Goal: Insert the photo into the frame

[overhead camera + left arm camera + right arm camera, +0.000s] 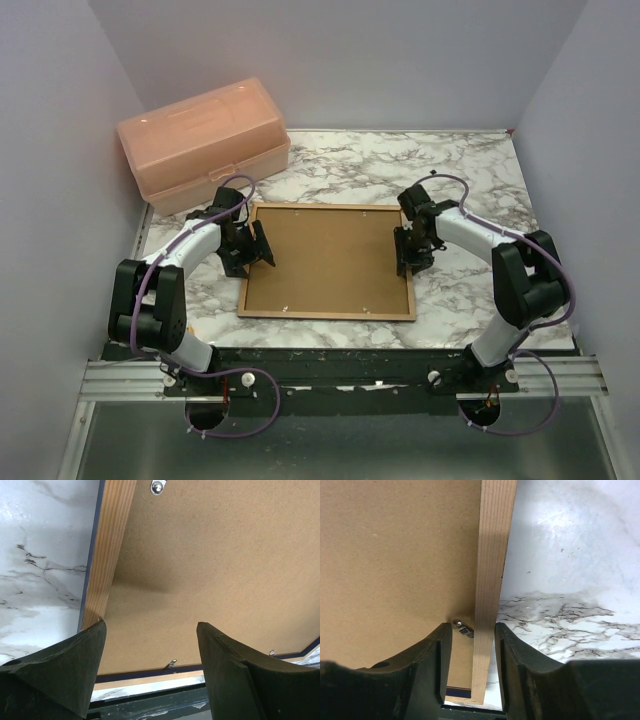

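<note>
1. Frame (330, 312) lies flat mid-tabletop (450, 170), light-wood face up. The brown backing board (330, 260) fills it, and its long sides run parallel to the near edge.
2. Left gripper (262, 250) is at the frame's left rail. Its fingers are spread wide, one over the backing board and the other at the rail, with nothing pinched between them.
3. Right gripper (472, 626) is at the right rail with a narrow opening. One finger is over the board next to a metal tab (462, 628), the other is outside the rail over the marble, so the rail sits between them. It's not actually clamped, just straddling.
4. A navy edge shows along the frame's outer side in the left wrist view.
5. Peach box (205, 140) sits at the far-left corner, lid closed, apart from the frame.
</note>
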Controlling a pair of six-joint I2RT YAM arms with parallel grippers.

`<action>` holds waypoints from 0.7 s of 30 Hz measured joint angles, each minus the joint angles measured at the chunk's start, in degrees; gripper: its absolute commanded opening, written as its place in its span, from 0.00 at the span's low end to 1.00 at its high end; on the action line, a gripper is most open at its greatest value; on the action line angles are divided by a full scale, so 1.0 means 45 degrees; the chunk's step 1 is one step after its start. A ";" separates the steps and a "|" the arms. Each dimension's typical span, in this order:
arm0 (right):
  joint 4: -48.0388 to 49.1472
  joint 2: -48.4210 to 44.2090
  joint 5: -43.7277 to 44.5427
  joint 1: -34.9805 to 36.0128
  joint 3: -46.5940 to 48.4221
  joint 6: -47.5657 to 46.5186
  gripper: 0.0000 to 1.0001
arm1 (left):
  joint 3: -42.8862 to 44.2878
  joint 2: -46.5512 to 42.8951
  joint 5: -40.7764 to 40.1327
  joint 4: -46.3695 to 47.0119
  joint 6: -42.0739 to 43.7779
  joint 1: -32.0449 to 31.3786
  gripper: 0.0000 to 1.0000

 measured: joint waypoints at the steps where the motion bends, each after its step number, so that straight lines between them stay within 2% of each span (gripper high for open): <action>1: 0.0000 0.0015 0.0058 0.0000 0.0000 -0.0044 0.41 | -0.0005 0.0010 0.0000 0.0019 0.0000 0.0000 0.75; 10: 0.0000 0.0102 0.0656 0.0063 0.0000 -0.0257 0.41 | -0.0034 0.0092 0.0087 0.0117 0.0000 0.0000 0.75; 11: 0.0000 0.0102 0.0704 0.0092 0.0000 -0.0282 0.39 | -0.0034 0.0097 0.0102 0.0131 0.0000 0.0000 0.75; 14: -0.0015 0.0102 0.0991 0.0189 0.0000 -0.0311 0.17 | -0.0034 0.0126 0.0146 0.0155 0.0000 0.0000 0.75; 16: -0.0073 0.0097 0.1258 0.0243 0.0000 -0.0141 0.06 | -0.0034 0.0170 0.0189 0.0189 0.0000 0.0000 0.75; 18: -0.0189 0.0073 0.1345 0.0219 0.0063 0.0015 0.03 | -0.0034 0.0214 0.0209 0.0223 0.0000 0.0000 0.75; 21: -0.0233 0.0068 0.1530 0.0257 0.0073 0.0049 0.03 | -0.0034 0.0238 0.0262 0.0253 0.0005 0.0000 0.75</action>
